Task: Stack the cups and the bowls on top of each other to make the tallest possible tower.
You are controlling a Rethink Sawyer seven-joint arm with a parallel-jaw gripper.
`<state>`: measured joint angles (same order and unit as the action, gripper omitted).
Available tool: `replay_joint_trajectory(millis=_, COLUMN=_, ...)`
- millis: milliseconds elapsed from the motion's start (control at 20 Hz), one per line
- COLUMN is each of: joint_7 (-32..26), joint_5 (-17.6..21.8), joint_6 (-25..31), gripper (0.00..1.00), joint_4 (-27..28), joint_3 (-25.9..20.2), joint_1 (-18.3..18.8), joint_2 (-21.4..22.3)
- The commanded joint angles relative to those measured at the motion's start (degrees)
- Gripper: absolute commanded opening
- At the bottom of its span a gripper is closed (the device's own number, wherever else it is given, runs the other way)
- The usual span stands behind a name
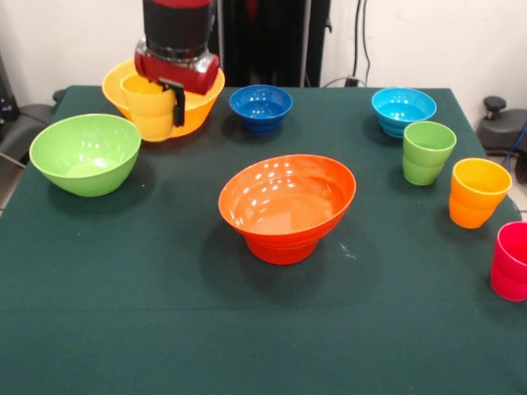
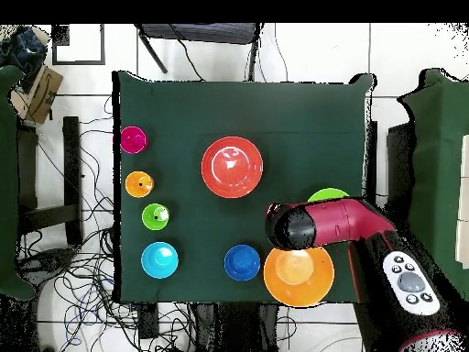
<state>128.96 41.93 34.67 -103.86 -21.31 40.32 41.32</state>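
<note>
My gripper (image 1: 167, 105) is shut on the rim of the yellow cup (image 1: 146, 113) and holds it just in front of the large yellow bowl (image 1: 198, 105) at the far left. One black finger (image 1: 178, 105) shows on the cup's outer wall. The tower (image 1: 286, 206), a wide orange bowl over a smaller orange one, stands mid-table. The green cup (image 1: 427, 152), orange-yellow cup (image 1: 478, 192) and pink-red cup (image 1: 512, 260) stand in a row at the right. In the overhead view the arm (image 2: 321, 225) hides the gripper and cup beside the yellow bowl (image 2: 298, 275).
The large green bowl (image 1: 85, 152) sits at the left. The small dark blue bowl (image 1: 260, 107) and the light blue bowl (image 1: 403, 109) stand along the far side. The table's edges (image 1: 461, 90) are near the right-hand cups.
</note>
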Motion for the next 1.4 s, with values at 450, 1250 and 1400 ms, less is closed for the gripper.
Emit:
replay_joint_trajectory(millis=450, joint_7=-10.94, joint_5=-7.63, joint_6=8.16, gripper=0.0, joint_4=-6.53, joint_3=-6.15, joint_1=-0.77, joint_2=12.25)
replay_joint_trajectory(millis=1250, joint_7=-9.32, joint_5=-8.81, joint_6=7.02, gripper=0.0, joint_4=-2.21, joint_3=-8.85, joint_1=-1.46, joint_2=9.16)
replay_joint_trajectory(millis=1400, joint_7=-8.9, joint_5=-7.96, joint_6=6.77, gripper=0.0, joint_4=0.78, joint_3=-8.76, joint_1=-1.82, joint_2=7.12)
